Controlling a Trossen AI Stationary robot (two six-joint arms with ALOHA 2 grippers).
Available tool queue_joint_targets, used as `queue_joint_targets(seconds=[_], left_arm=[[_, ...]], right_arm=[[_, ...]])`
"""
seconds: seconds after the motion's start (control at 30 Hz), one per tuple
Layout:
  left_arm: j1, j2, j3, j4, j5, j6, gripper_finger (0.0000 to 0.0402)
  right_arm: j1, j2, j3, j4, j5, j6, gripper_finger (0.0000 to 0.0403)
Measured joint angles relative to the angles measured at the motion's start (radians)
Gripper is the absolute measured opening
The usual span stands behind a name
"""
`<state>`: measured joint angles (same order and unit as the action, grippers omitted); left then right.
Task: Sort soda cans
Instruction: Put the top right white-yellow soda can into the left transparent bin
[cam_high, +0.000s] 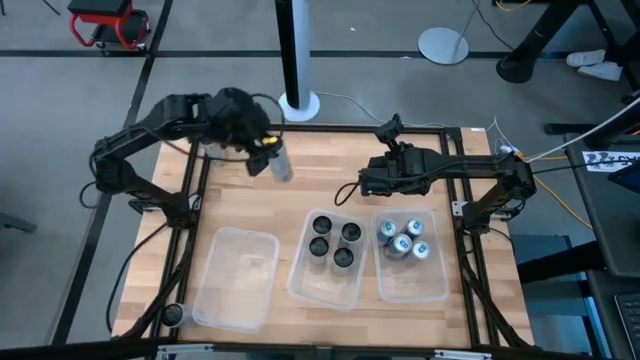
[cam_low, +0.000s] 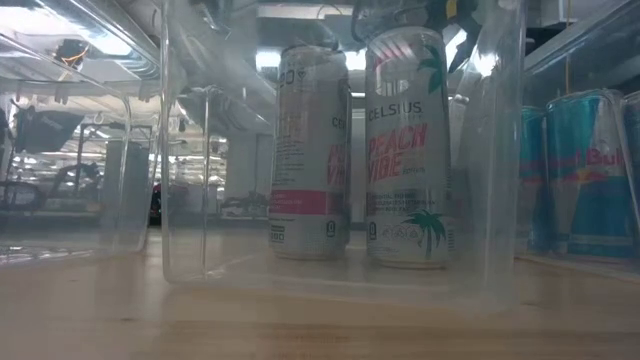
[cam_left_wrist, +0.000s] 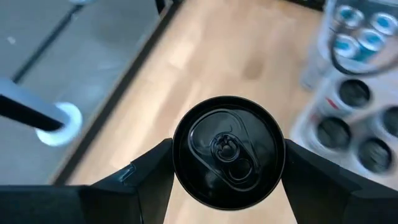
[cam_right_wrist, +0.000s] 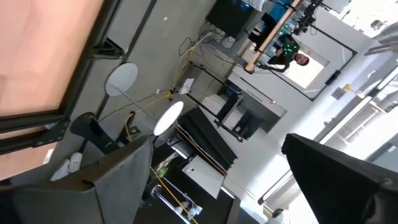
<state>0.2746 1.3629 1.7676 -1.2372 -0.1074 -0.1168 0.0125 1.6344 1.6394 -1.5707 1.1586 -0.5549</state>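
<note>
At the back, the left gripper (cam_high: 268, 152) is clamped on a dark-topped can (cam_left_wrist: 228, 151), its two fingers (cam_left_wrist: 144, 174) pressing the can's sides, held tilted in the air over the far left part of the wooden table (cam_high: 330, 190). Four more black-topped cans (cam_high: 335, 243) stand together in the middle clear bin (cam_high: 305, 283); the silver-topped blue cans (cam_high: 403, 239) stand in the right clear bin (cam_high: 440, 285), just beside it. Left clear bin (cam_high: 237, 280) sits near the table's left front, apart from the other two. One small dark round thing (cam_high: 173, 315) sits at the front left corner; cannot tell what it is. Right gripper (cam_high: 358, 188) hangs over the table behind the middle and right bins, fingers apart, holding nothing. Low view shows two white cans with pink lettering (cam_low: 405, 145) through the bin wall and blue cans (cam_low: 580, 170) at the right edge. Table has a black frame; grey floor around it, a white pole base (cam_high: 299, 104) behind, a red stool (cam_high: 110, 25) far left, a round white stand base (cam_high: 443, 45) and cables. Right wrist view shows shelving and a person (cam_right_wrist: 292, 57) far off.
</note>
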Motion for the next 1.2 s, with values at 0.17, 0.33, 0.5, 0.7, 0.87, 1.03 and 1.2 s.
queue_joint_targets(seconds=[0.17,0.33,0.5,0.7,0.87,1.03,1.2], left_arm=[[-0.119,-0.024,0.0,-0.082,0.0,-0.062,0.0243],[-0.242,-0.051,0.0,-0.116,0.003,-0.145,0.0243],[-0.377,-0.082,0.0,-0.118,-0.01,-0.227,0.0243],[-0.56,-0.101,0.0,-0.141,-0.124,-0.338,0.0243],[-0.7,-0.099,-0.051,-0.136,-0.196,-0.458,0.0243],[-0.825,-0.096,-0.127,-0.13,-0.293,-0.56,0.0243],[-0.919,-0.097,-0.189,-0.083,-0.366,-0.631,0.0243]], right_arm=[[0.0,0.0,0.0,0.0,-0.032,0.009,0.0364],[0.0,0.0,0.0,0.001,-0.046,0.011,0.0364],[0.0,0.0,0.0,0.001,-0.051,0.011,0.0364],[0.0,0.0,0.0,0.002,-0.053,0.011,0.0364],[0.0,0.0,0.0,0.002,-0.053,0.011,0.0364],[0.0,0.0,0.0,0.002,-0.053,0.026,0.0364],[0.0,0.0,0.0,0.002,-0.053,0.027,0.0364]])
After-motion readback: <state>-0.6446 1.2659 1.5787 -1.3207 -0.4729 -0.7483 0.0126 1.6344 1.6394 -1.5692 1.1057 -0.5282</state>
